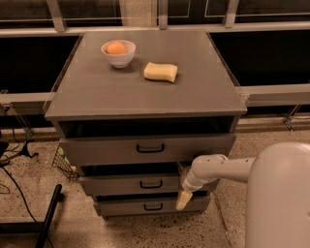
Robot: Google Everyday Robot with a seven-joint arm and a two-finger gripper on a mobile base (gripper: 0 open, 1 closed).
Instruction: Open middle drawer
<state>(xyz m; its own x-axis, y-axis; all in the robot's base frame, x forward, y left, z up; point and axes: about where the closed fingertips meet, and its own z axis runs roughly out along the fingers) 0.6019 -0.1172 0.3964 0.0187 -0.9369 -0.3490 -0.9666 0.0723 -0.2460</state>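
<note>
While a white bowl (118,57) holding an orange fruit (116,47) and a yellow sponge (161,71) sit at twelve o'clock, the cream-tipped gripper (184,198) hangs at four o'clock of the gray flat-fronted middle drawer (111,185); its opening cannot be told.

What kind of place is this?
Probably a lab or office test area: speckled stone floor, dark windows with metal frames, plain gray drawer cabinet. The robot's claw hangs at its lower right front.
</note>
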